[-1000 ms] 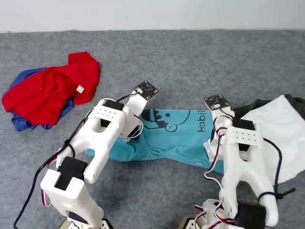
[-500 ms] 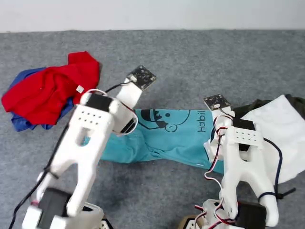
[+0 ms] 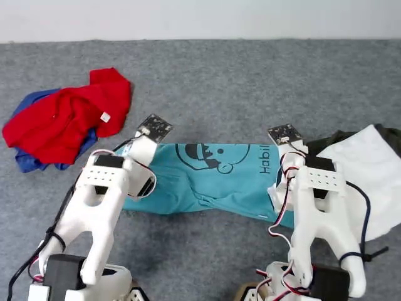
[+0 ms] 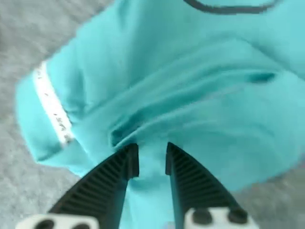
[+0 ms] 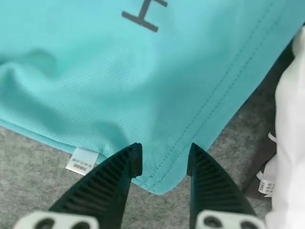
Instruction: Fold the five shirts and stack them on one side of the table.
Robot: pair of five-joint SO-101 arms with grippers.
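Five shirts lie on the tabletop (image 3: 250, 75), and the one in work is the teal shirt (image 3: 219, 179). It is stretched as a long band in the middle, between the two arms. A red shirt (image 3: 69, 119) lies crumpled on a blue shirt (image 3: 28, 162) at the far left. A white shirt (image 3: 363, 166) covers a dark shirt (image 3: 331, 139) at the right edge, just beside the teal one.

Both pairs of jaws are released and grasp nothing. The left jaws hang low over the wrinkled left end of the teal shirt, with only a narrow gap between them. The right jaws stand wider apart, just above the hem corner (image 5: 164, 183) at the right end, near a small label (image 5: 82, 160).

I judge that the step in hand is to take both ends and fold the band. To do it well, lower each pair until one jaw goes under the cloth edge. Then close on all layers, not only on the top one. On the left, open wider first, because the cloth is bunched there. On the right, take care that you catch only teal cloth and not the white shirt beside it. Lift both ends together and at the same height, so the fold comes straight.
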